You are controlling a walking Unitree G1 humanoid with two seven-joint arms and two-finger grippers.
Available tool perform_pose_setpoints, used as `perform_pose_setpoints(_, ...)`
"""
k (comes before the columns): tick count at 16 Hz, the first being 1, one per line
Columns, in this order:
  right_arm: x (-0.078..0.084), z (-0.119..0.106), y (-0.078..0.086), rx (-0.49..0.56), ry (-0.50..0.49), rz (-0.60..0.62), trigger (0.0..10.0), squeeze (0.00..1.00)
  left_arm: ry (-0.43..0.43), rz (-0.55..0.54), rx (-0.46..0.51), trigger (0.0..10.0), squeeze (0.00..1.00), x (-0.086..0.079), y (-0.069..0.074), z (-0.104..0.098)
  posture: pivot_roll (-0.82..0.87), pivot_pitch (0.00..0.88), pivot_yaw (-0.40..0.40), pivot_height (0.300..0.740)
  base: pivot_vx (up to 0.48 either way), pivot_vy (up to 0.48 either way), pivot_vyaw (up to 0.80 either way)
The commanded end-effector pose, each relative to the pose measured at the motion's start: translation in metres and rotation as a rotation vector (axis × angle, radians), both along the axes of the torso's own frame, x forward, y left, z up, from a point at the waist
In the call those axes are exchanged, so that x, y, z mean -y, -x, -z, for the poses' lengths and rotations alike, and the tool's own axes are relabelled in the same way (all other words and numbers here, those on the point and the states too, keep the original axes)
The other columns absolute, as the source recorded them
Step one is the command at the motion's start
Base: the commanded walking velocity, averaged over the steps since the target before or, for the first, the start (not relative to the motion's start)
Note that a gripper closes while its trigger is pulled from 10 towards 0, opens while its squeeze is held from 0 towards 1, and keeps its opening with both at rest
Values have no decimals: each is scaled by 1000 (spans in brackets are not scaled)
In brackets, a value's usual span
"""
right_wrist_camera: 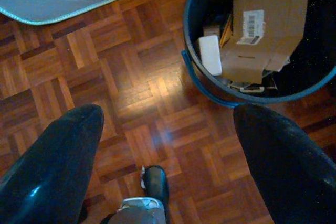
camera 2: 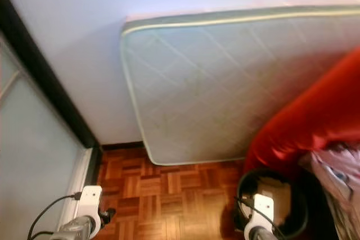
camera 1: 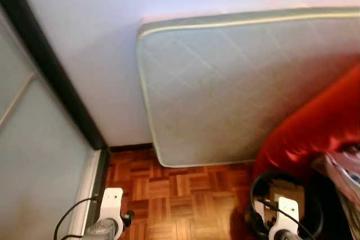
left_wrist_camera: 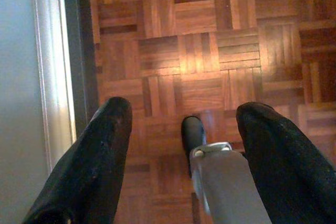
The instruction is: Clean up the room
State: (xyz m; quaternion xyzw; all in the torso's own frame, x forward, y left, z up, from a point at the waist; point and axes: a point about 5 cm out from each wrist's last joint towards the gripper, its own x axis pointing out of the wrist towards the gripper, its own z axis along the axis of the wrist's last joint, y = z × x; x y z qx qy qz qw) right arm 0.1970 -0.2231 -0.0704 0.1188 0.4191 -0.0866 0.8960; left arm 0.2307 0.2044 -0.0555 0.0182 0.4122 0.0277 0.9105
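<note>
Scanning for clutter seems the step in hand: both arms hang low at the frame's bottom, the left gripper (left_wrist_camera: 184, 145) and right gripper (right_wrist_camera: 163, 145) spread wide and empty over brown parquet floor (camera 1: 185, 189). At lower right a round dark bin (right_wrist_camera: 194, 35) holds torn cardboard (right_wrist_camera: 262, 30), under a red glossy cushion (camera 1: 315, 122) and beside a pale quilted mattress (camera 1: 225, 88). Next, I judge, it must find a loose item.
</note>
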Motion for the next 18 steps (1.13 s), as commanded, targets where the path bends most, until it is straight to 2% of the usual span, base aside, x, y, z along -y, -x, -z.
perform_pose_setpoints(1,-1,1,2,-16,2,-8,10000,0,-22,9,-27,10000,0,-4,6,4,82,49,-7,740,0,-307,-769)
perform_pose_setpoints(2,-1,1,2,-17,4,-10,10000,0,-7,-1,-32,10000,0,-3,7,4,81,48,-6,740,0,0,-769)
perform_pose_setpoints(5,-1,1,2,-18,2,-9,10000,0,-38,33,-38,10000,0,-3,7,4,82,49,-5,740,0,-160,-769)
perform_pose_setpoints(16,-1,1,2,-21,3,-17,10000,0,-38,28,-41,10000,0,-3,9,5,76,57,-9,740,0,0,-769)
perform_pose_setpoints(18,-1,1,1,-18,10,-13,10000,0,-42,35,-36,10000,0,-3,8,5,76,57,-9,740,0,0,-241)
